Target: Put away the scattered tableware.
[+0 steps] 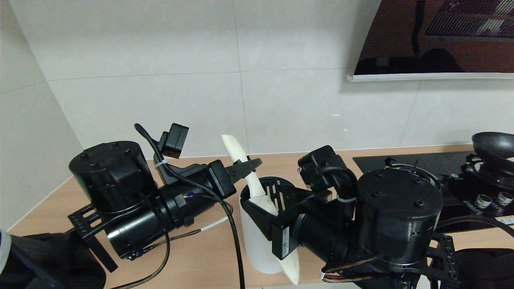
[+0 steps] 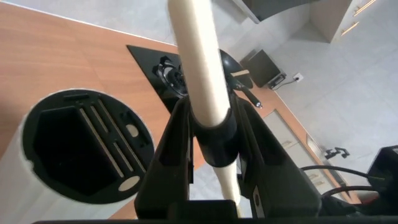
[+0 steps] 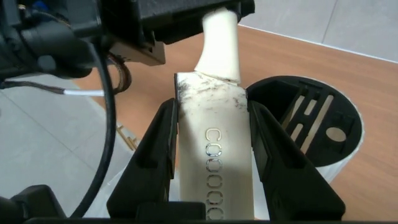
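A white knife [image 1: 257, 188] hangs tilted over a white cylindrical holder [image 1: 253, 245] with a black slotted top, near the counter's front edge. My left gripper [image 1: 245, 166] is shut on the knife's pale handle [image 2: 200, 68], seen from close in the left wrist view, where the left gripper [image 2: 214, 134] clasps it beside the holder [image 2: 25, 127]. My right gripper [image 1: 267, 205] is lower down, with its jaws against both edges of the blade [image 3: 214, 155]. The blade's tip [image 1: 293, 275] hangs in front of the holder's wall, outside it. The slots of the holder [image 3: 358, 127] lie just beside the blade.
A wooden counter [image 1: 200, 257] runs to a tiled wall. At the right are a black hob [image 1: 421, 162], a black wok [image 1: 494, 146] on it and stove knobs [image 1: 484, 199]. A dark range hood [image 1: 433, 40] hangs above.
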Robot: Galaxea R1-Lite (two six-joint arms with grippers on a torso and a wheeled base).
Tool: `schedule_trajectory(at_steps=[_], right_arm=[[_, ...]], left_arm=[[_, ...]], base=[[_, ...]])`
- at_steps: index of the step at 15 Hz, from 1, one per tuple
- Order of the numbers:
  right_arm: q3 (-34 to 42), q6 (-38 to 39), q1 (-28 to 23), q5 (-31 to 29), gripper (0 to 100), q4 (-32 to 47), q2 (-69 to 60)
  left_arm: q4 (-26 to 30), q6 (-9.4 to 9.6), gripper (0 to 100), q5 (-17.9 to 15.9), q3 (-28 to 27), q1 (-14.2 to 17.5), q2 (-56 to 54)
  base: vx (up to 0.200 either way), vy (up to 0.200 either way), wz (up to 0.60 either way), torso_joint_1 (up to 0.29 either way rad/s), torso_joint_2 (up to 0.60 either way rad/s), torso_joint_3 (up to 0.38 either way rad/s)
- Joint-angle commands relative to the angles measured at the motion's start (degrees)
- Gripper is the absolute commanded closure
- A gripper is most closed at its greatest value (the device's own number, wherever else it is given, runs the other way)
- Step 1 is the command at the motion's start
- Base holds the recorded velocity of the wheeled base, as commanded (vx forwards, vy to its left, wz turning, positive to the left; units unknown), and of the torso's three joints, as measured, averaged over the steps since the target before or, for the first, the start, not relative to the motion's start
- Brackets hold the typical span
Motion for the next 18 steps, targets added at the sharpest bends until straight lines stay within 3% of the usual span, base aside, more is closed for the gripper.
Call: schedule_trajectory(at_steps=[1,5,6,8,10,11,13,15,17,18], right_arm=[[0.01,0.01,-0.09,0.1,0,0.26,-0.12],[0.01,-0.08,-3.43,0.19,0,0.26,-2.94],[-0.08,-0.08,-5.62,0.54,0,0.44,-4.17],[-0.17,-0.16,-11.86,0.71,0,0.53,-4.78],[-1.05,-0.16,-19.07,1.5,0,0.61,-4.96],[-1.4,-0.16,-22.24,2.65,0,0.7,-5.04],[-1.4,-0.08,-24.35,3.09,0,0.79,-5.75],[-1.13,-0.16,-24.35,3.09,0,0.79,-5.22],[-0.17,-0.16,-24.35,3.09,0,0.79,-4.87],[0.1,-0.16,-24.35,3.17,0,0.79,-5.04]], left_arm=[[-0.37,0.04,100,0.19,-0.21,-0.04,-0.54],[3.32,0.39,100,0.89,-2.23,0.31,-4.5],[6.57,1.44,100,2.39,-3.81,0.31,-6.26],[14.75,5.13,100,8.71,-8.47,0.4,-8.98],[22.83,9.26,100,16.36,-14.97,0.23,-10.74],[25.56,12.25,100,18.73,-16.82,-0.57,-11.79],[27.67,17.7,100,20.67,-17.61,-1.88,-13.73],[28.11,24.64,100,22.86,-17.52,-5.31,-16.19],[29.69,31.94,100,31.83,-18.84,-8.91,-15.22],[29.16,33.52,100,35.7,-19.37,-10.41,-13.81]], base=[[0.0,0.0,0.0,0.0,0.0,0.0],[0.0,0.0,0.0,0.0,0.0,0.0],[0.0,0.0,0.0,0.0,0.0,0.0],[0.0,0.0,0.0,0.0,0.0,0.0],[0.0,0.0,0.0,0.0,0.0,0.0],[0.0,0.0,0.0,0.0,0.0,0.0],[0.0,0.0,0.0,0.0,0.0,0.0],[0.0,0.0,0.0,0.0,0.0,0.0],[0.0,0.0,0.0,0.0,0.0,0.0],[0.0,0.0,0.0,0.0,0.0,0.0]])
